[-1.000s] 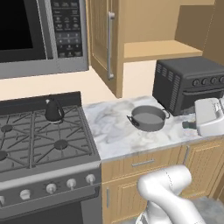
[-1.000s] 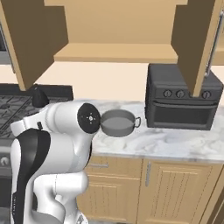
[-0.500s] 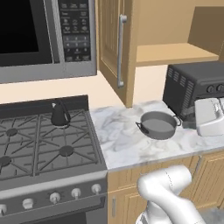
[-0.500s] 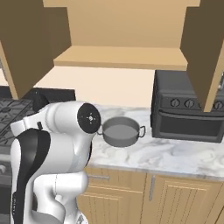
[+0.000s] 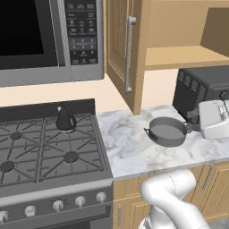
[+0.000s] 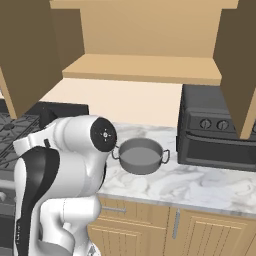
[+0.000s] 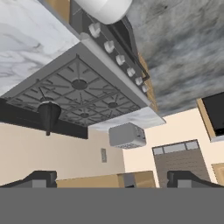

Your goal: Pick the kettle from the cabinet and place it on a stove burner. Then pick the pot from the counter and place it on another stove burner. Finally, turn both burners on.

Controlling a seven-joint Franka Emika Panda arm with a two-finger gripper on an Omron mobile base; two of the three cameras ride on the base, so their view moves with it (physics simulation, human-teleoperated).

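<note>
The black kettle stands on the back right burner of the grey range; the hand view shows the kettle upside down. Another burner lies bare in front of it. The grey pot sits on the marble counter, and the right base view shows the pot beside my arm. My white hand hovers just right of the pot. My gripper is open with nothing between its fingertips. The cabinet is open, its shelf bare.
A black toaster oven stands on the counter behind my hand, close to the pot. The open cabinet door juts out above the counter's left end. A microwave hangs over the range. Silver knobs line the range front.
Both base views have shifted and the scene has grown nearer, so the camera has moved. The kettle and pot keep their places. The gripper has stayed open.
</note>
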